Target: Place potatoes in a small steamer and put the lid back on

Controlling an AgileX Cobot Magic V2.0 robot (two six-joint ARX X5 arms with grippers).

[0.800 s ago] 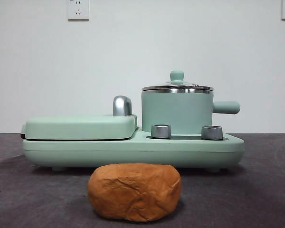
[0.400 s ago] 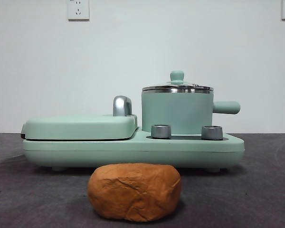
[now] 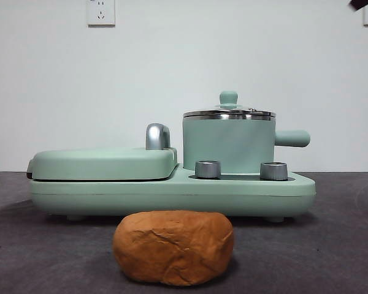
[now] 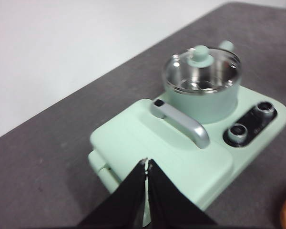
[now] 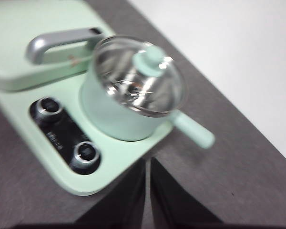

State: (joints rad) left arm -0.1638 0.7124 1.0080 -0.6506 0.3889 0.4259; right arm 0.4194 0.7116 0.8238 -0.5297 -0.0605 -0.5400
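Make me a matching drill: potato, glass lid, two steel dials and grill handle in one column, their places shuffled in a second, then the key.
Things:
1. potato
2. lid
3. dials
4. grill handle

Places:
A. on the appliance base in front of the steamer
B. atop the flat grill cover
C. on the table, in front of the appliance
D. closed on the steamer

Pairs: 1-C, 2-D, 3-A, 4-B
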